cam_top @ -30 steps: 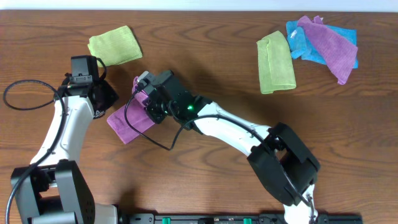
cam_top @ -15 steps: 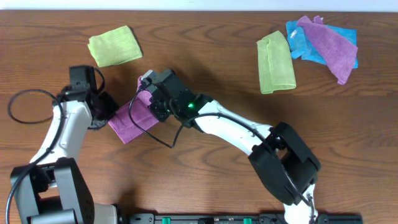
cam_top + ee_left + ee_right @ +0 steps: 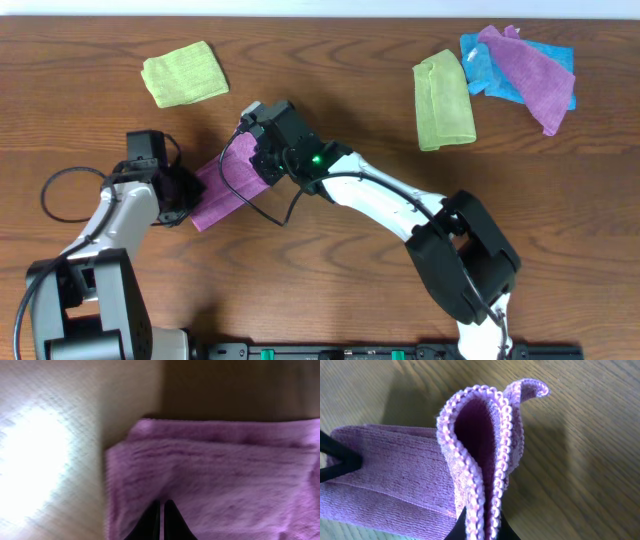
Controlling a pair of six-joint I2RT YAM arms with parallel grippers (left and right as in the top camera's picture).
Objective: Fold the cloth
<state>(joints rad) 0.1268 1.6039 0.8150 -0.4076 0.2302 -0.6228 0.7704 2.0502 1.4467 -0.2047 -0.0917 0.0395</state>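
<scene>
- I see the cloth (image 3: 222,188) as a long folded strip, down-right of the squarish green cloth (image 3: 183,73);
- left gripper (image 3: 163,512) closed and empty over its end farther from the squarish green cloth;
- right gripper (image 3: 481,527) clamped on the stitched edges at the nearer end

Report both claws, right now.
Left claw: closed, empty, at one end of the purple cloth.
Right claw: closed, pinching the cloth's raised stitched edge.
</scene>
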